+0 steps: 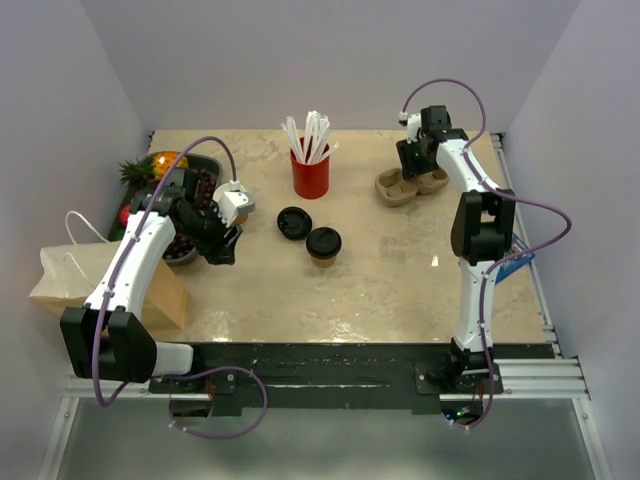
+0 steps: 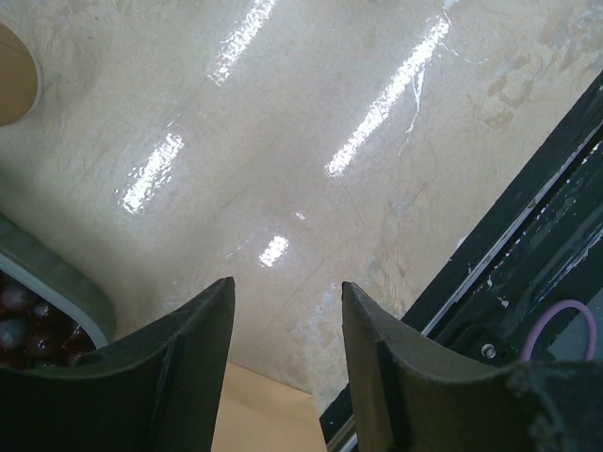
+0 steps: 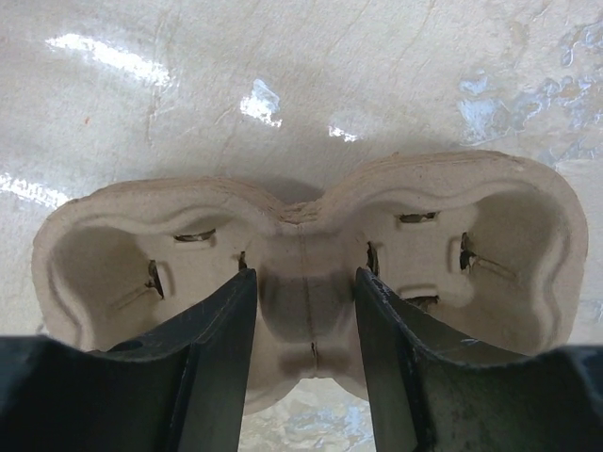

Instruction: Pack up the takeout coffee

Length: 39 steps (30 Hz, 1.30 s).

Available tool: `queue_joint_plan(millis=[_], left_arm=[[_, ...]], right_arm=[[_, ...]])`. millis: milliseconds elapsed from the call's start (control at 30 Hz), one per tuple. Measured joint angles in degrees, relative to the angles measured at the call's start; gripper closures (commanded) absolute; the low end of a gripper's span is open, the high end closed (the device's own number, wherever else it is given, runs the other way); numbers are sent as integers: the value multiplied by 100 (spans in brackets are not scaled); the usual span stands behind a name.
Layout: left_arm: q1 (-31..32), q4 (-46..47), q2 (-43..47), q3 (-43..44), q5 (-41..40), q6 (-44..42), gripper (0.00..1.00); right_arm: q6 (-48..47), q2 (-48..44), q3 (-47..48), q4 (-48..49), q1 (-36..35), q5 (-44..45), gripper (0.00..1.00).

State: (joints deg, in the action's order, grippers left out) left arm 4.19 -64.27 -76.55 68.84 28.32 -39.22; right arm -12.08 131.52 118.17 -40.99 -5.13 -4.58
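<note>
The takeout coffee, a small tan cup with a round black lid, stands upright near the table's middle. A flat black lid lies just to its left. My left gripper is open and empty, left of the coffee and beside the fruit bowl; in the left wrist view its fingertips hang over bare tabletop. My right gripper is open at the back right, above a tan pulp cup carrier. In the right wrist view its jaws straddle the carrier's middle bridge. Both carrier wells are empty.
A red cup of white straws stands at the back centre. A dark fruit bowl sits at the left, its rim in the left wrist view. A brown paper bag lies at the near left. The table's front rail is close.
</note>
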Motion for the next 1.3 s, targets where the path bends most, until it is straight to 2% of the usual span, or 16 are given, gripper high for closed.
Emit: queue_joint_plan(millis=[200,367,567,633,700,833,933,1033,1133,1200,1300], left_arm=[[0,31,-11,2,0,0,46],[0,37,-11,0,0,0,47],[0,42,-11,-31,2,-2,47],[0,44,-11,-31,2,-2,47],[0,44,-11,-33,2,-2,47],[0,44,-11,-33,4,-4,47],[0,44,-11,-33,4,-4,47],[0,48,-11,-33,4,-4,47],[0,46,-11,-33,7,-4,47],[0,46,-11,-33,9,-4,47],[0,44,-11,-33,13,-2,47]], right_arm=[[-11,-2,-7,-17,0,55,67],[-20,-46,-35,-44,0,61,67],[-190,-317,-184,-146,-22,162,75],[-308,-481,-236,-170,-28,144,84],[-328,-538,-107,-289,11,-35,100],[-391,-638,-70,-299,59,-72,100],[-365,-697,-114,-363,166,-415,100],[-452,-702,-111,-378,190,-229,100],[-334,-702,-39,-494,313,-535,100],[-470,-734,-24,-474,295,-407,100],[-442,-702,304,-901,282,-887,100]])
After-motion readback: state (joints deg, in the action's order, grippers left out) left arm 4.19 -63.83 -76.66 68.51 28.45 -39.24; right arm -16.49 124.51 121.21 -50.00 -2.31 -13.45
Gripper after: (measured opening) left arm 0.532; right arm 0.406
